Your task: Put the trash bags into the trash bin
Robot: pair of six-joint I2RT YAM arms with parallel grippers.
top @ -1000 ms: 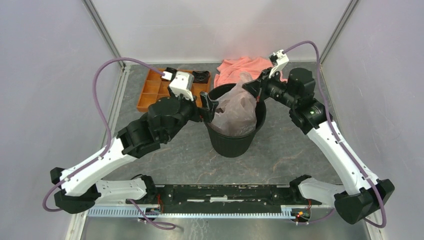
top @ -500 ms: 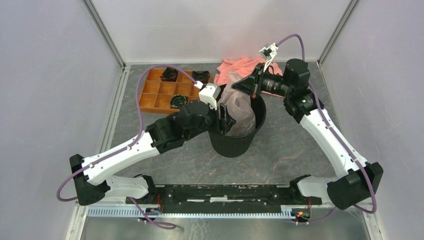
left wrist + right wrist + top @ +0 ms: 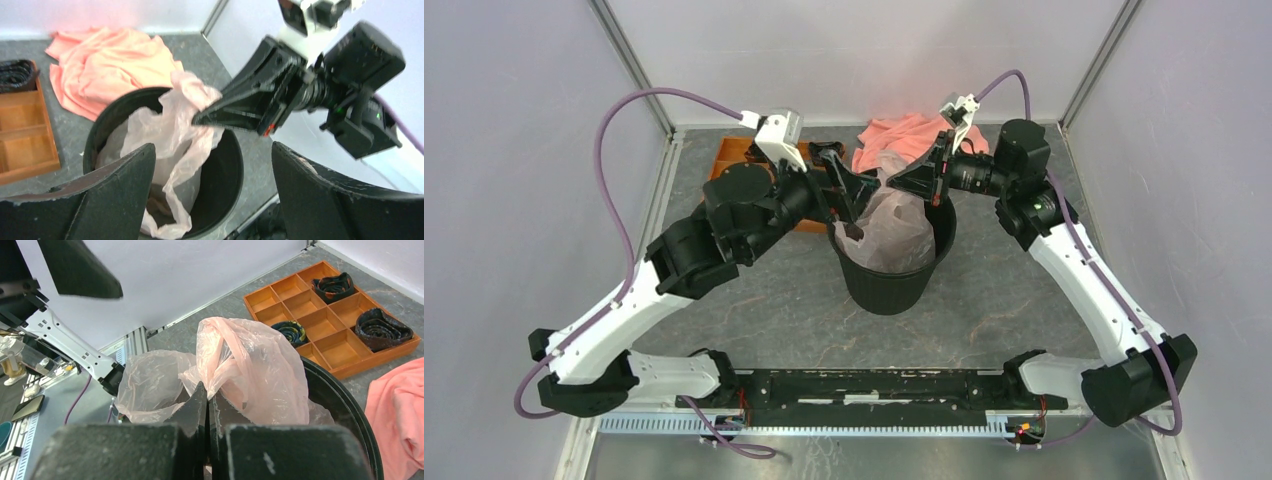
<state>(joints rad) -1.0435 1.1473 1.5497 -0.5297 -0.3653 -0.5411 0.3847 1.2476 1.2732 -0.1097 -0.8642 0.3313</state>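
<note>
Left of the trash bin [image 3: 894, 285], towards the back of the grey bench [image 3: 764, 300], sits an orange compartment tray [image 3: 292, 287] with dark coiled bits [image 3: 382, 327] in a few of its cells. The left gripper [image 3: 862, 207] hovers over the bin's left rim, its fingers [image 3: 115, 190] spread wide and touching nothing. In the left wrist view the bin's mouth shows between them.

The bin stands upright in the middle of the bench. The trash bag [image 3: 894, 225] is mostly inside it, a wrinkled, see-through pink film. Its long axis runs steeply up and down, with the bulk slumped into the bin and the gathered top pointing up above the far rim. One loose fold lies against the bin's inner wall on the left arm's side.

Behind the bin a salmon cloth [image 3: 904, 135] lies crumpled on the bench. From the bin's right, the right gripper [image 3: 890, 190] reaches in over the rim. Its fingers are pressed together on the bag's raised top, pinching a bunch of film.
</note>
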